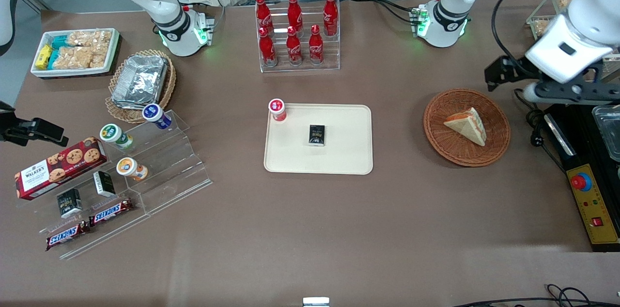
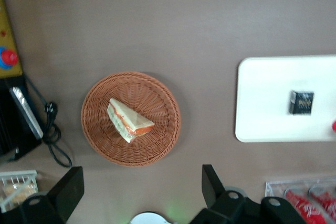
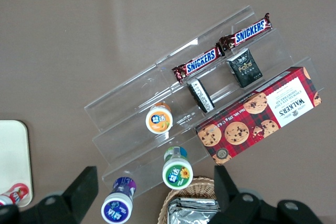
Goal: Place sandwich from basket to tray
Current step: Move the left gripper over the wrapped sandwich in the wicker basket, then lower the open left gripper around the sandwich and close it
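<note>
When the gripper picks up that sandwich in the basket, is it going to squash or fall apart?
Probably soft: the sandwich is white bread with layered filling, so a hard pinch may squash it. Layers might slide apart. It looks light. The open gripper hangs above the basket.

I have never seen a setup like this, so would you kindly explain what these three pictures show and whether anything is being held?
Two white robot arms stand at a brown table. One picture looks down from the front; the other two come from cameras on the arms' wrists. The working arm's gripper hangs open above the table, near the reddish basket, holding nothing. A sandwich lies in that basket. Toward the table's middle sits a cream tray carrying a small dark box and a red-capped pot. Cola bottles stand farther from the front camera.
</note>
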### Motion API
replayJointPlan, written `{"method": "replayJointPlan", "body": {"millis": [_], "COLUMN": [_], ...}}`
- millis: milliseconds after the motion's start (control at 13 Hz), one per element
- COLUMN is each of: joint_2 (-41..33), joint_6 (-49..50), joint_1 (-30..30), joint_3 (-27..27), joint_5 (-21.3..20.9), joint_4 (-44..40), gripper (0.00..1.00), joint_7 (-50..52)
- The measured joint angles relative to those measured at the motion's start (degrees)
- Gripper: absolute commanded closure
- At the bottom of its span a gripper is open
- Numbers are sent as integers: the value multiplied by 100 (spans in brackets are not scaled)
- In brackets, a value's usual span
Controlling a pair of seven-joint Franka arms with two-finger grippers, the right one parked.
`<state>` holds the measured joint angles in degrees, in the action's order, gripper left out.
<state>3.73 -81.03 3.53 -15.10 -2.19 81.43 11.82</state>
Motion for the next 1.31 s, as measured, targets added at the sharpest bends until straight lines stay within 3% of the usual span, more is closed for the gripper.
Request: {"method": "replayJointPlan", "body": {"millis": [154, 462, 692, 923, 1308], "joint_2": [40, -105, -738, -1399, -1429], "joint_6": [-144, -243, -893, -1590, -3204], "joint_1": [22, 297, 688, 714, 707], "joint_3": [11, 270, 344, 379, 377], "joint_5": [-229, -197, -36, 54, 216], "joint_4": [88, 427, 1649, 3112, 4594], "gripper": [0, 0, 0, 0, 0], "joint_7": [858, 1702, 2116, 3043, 3967]}}
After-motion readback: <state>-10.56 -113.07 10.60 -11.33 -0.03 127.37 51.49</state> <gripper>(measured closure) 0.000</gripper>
